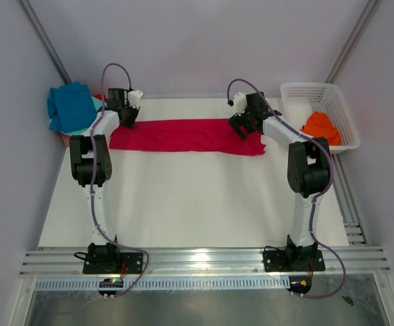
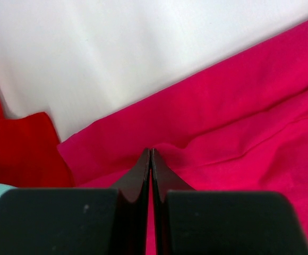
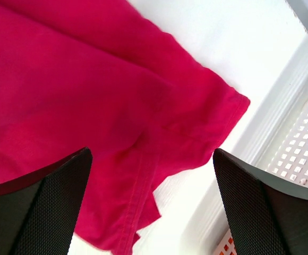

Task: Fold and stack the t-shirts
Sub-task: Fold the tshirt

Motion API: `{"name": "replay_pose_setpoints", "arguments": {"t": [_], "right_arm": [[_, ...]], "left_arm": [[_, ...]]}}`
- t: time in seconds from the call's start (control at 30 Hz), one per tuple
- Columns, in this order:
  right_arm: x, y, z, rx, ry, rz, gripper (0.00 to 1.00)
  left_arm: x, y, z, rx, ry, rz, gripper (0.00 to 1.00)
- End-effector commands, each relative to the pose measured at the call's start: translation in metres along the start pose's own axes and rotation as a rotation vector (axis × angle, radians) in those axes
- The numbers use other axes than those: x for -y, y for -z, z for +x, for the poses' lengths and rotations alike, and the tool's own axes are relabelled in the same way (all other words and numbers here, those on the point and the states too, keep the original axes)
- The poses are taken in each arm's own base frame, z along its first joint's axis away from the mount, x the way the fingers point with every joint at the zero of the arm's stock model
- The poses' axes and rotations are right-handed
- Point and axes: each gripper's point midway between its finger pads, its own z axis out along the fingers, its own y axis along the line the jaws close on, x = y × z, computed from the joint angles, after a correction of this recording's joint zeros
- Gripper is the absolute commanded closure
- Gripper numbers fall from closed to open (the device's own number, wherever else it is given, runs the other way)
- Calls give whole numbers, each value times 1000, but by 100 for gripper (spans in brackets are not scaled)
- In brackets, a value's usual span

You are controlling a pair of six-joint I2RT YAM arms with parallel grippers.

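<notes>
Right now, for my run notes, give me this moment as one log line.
left claw shut on crimson shirt | right claw open over its right end | orange shirt in basket | blue shirt far left

Crimson t-shirt folded long, orange t-shirt in basket

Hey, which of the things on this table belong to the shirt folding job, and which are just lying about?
Part of the job:
crimson t-shirt, spread across the table
blue t-shirt, far left
red t-shirt
orange t-shirt, inside the white basket

Just lying about:
the white basket itself
</notes>
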Motion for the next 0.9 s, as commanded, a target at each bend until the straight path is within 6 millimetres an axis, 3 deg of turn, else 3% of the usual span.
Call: {"name": "replay_pose_setpoints", "arguments": {"t": [0.0, 0.07, 0.27, 0.4, 0.53, 0.6, 0.63, 0.67, 0.87], "right_arm": [[7, 49, -59, 187, 94, 68, 1], [-10, 71, -73, 249, 114, -1, 1], [-56, 106, -65, 290, 190, -129, 1], [-81, 111, -57, 294, 209, -193, 1], [-96, 98, -46, 243, 217, -267, 0], [-99, 87, -43, 223, 233, -281, 1], [-101, 83, -39, 209, 244, -288, 1], [-102, 80, -37, 203, 254, -290, 1], [-104, 60, -20, 150, 285, -282, 1]], "left_arm": [[16, 22, -32, 59, -31, 14, 99], [20, 32, -39, 77, -43, 17, 99], [27, 53, -37, 82, -47, 24, 99], [35, 60, -34, 76, -40, 54, 99], [47, 65, -32, 69, -20, 105, 99], [54, 66, -32, 69, -28, 135, 82], [57, 66, -31, 61, -37, 139, 62], [58, 67, -30, 55, -46, 133, 4], [61, 66, -27, 52, -70, 128, 1]]}}
